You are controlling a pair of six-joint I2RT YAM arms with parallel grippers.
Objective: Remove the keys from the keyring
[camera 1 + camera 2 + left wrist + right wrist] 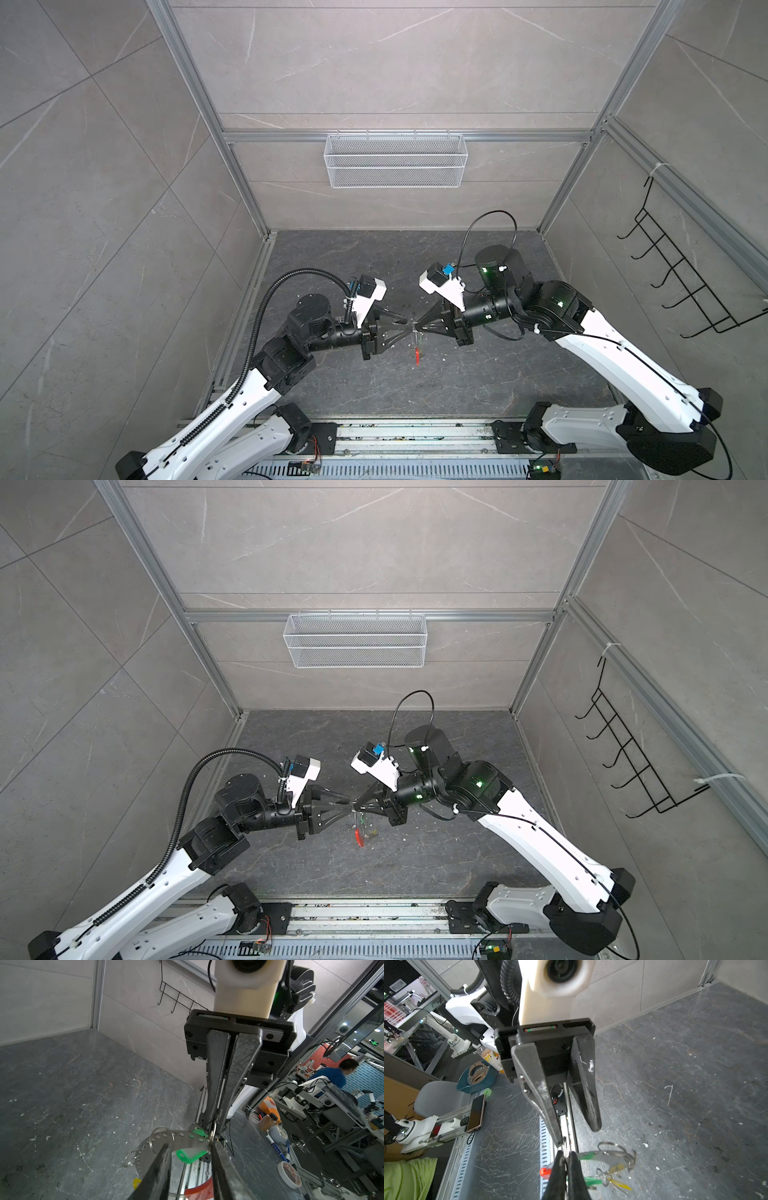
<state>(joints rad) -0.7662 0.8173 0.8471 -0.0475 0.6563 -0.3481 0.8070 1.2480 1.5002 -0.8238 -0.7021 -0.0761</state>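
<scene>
Right gripper [419,329] fingers clamp the keyring [417,353] by its wire. It dangles toward 6 o'clock above the worktop [374,382], green key tag [191,1155] attached. At 9 o'clock, left gripper [409,326] fingers stand parted, holding nothing.

Both top views look steeply down from far above over the whole dark grey stone surface [374,386]. The wrist cameras look closely along the left hand [190,1145] and right hand [566,1153], facing each other, sharing the red-sleeved metal keyring [199,1189].

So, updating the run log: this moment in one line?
right gripper: shut on keyring, held mid-air | left gripper: open beside it | green tag, yellow tag: attached
</scene>
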